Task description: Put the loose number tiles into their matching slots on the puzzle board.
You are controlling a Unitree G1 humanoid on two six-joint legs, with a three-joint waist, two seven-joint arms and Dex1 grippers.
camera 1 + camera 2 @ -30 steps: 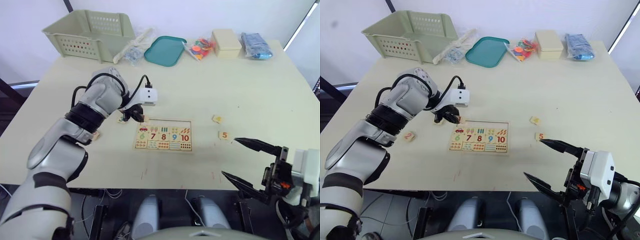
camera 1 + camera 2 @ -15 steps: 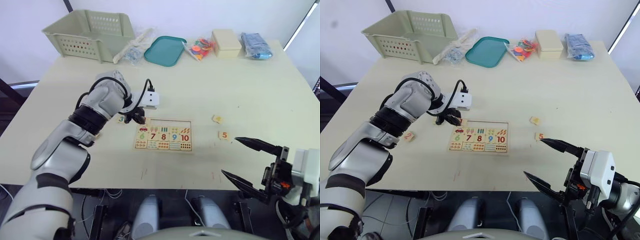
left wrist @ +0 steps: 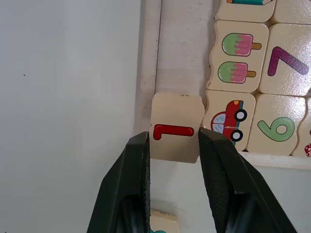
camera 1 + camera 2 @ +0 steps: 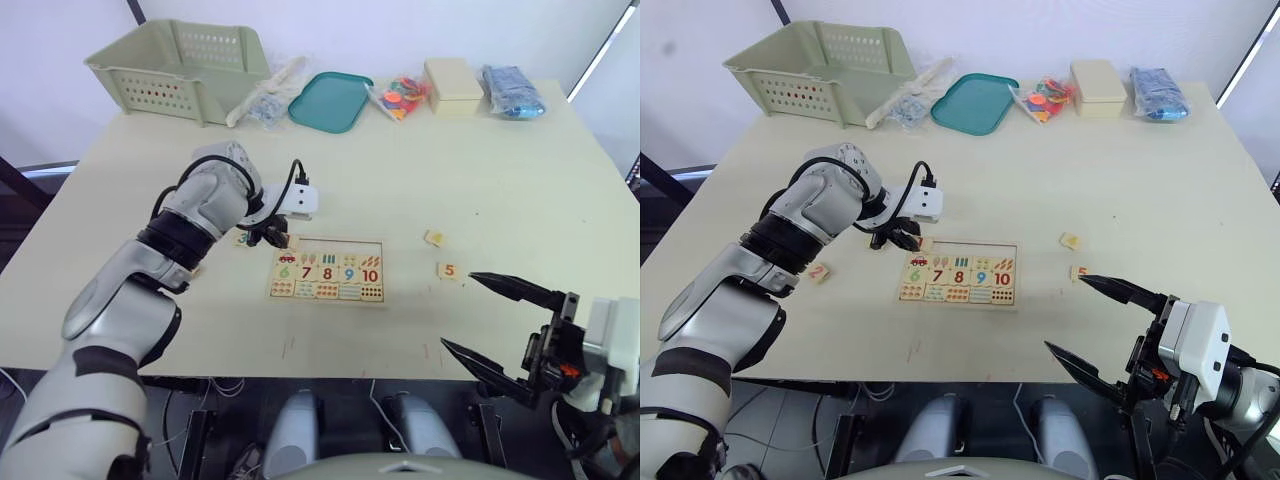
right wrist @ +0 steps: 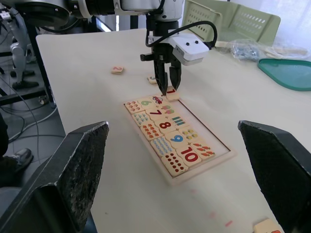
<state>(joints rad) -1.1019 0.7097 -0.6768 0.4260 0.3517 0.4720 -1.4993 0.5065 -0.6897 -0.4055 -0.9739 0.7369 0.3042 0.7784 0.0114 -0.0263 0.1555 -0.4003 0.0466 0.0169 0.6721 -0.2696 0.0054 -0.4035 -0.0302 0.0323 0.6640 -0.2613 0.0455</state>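
Observation:
The puzzle board [image 4: 327,270] lies mid-table, its far row of slots [image 3: 182,48] bare. My left gripper [image 4: 279,240] is shut on the tile with a red 1 [image 3: 176,134], held over the board's far-left corner, overlapping the frame beside the car picture. On the table left of the board lie the loose tiles 3 [image 4: 241,238] and 2 [image 4: 818,271]. Tile 5 [image 4: 449,270] and another tile [image 4: 434,238] lie to the board's right. My right gripper [image 4: 457,310] hangs wide open near the table's front edge, just in front of tile 5.
Along the far edge stand a green basket [image 4: 180,65], a clear bag [image 4: 265,100], a teal tray [image 4: 330,100], a bag of coloured pieces [image 4: 398,97], a cream box [image 4: 452,85] and a blue packet [image 4: 512,90].
My left arm has shifted slightly, uncovering tile 3, while tile 1 stays gripped at the board's corner. The right gripper has not moved.

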